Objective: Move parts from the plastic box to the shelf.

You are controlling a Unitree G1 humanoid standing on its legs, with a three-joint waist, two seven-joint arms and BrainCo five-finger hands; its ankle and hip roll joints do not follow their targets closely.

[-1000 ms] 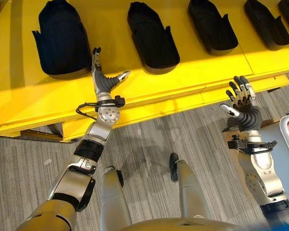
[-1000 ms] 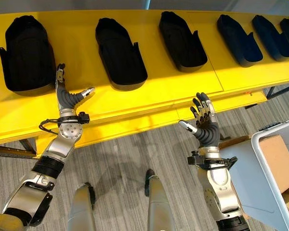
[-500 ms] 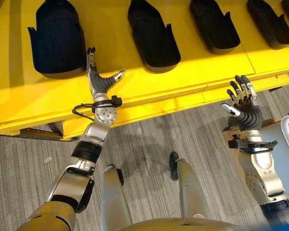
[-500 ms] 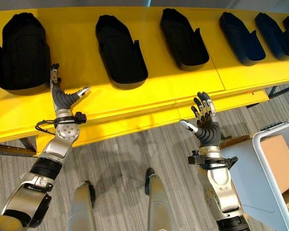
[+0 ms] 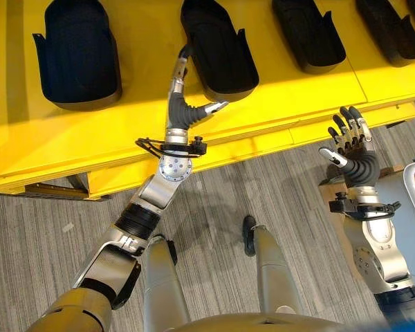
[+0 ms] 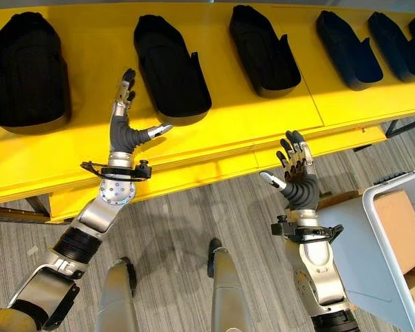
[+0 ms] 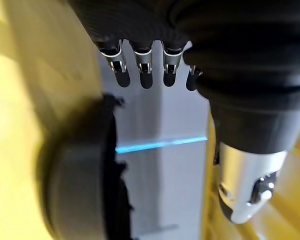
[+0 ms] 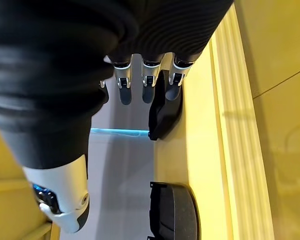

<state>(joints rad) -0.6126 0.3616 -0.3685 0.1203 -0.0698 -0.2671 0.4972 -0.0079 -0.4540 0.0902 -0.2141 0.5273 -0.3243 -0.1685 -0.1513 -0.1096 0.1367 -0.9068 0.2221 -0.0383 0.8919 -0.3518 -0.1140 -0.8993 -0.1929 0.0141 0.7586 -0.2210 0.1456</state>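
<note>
Left eye view: left hand [image 5: 183,104] over yellow shelf [image 5: 145,138], fingers straight and spread, empty, tips just beside second black part [image 5: 218,52], long axis running away from the robot. Right hand [image 6: 297,176] off the shelf edge, fingers splayed, empty, nearer grey plastic box [image 6: 373,263]. Parts matte, dark, shoe-shaped, smooth-walled shells.

Each arm is built of silver-grey metal segments broken by black bands, ending at a round silver wrist joint dotted with small screws. The left hand [image 6: 128,128] and right hand [image 6: 297,176] have silver fingers with dark tips, a silver thumb, and a dark ribbed cover over back and wrist
</note>
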